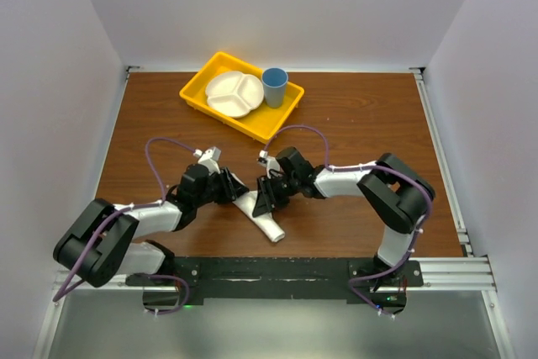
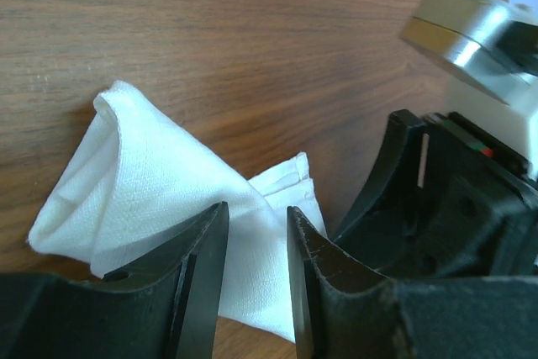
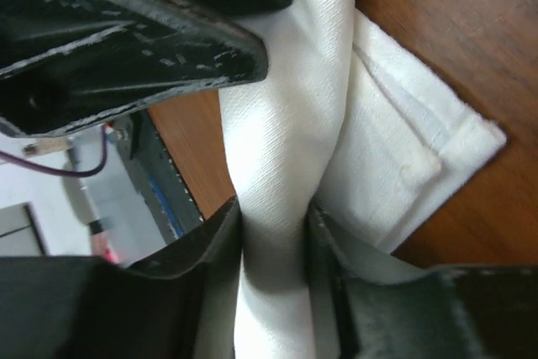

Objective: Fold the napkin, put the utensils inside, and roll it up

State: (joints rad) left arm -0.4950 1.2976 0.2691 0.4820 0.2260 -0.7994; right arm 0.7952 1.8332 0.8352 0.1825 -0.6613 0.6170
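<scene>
— White napkin [image 1: 267,223] where?
— Near the front of the wooden table [image 1: 361,124], rolled into a narrow slanted bundle between both arms.
— And left gripper [image 2: 257,212]?
— Partly open across the roll, with cloth filling the slim gap.
— And right gripper [image 3: 273,212]?
— Partly open and opening around the twisted middle, with a folded hem flaring beside it.
— Farther back?
— Yellow tray [image 1: 195,94] holding a white divided plate [image 1: 234,92] and a blue cup [image 1: 274,87], well apart from the roll.
</scene>
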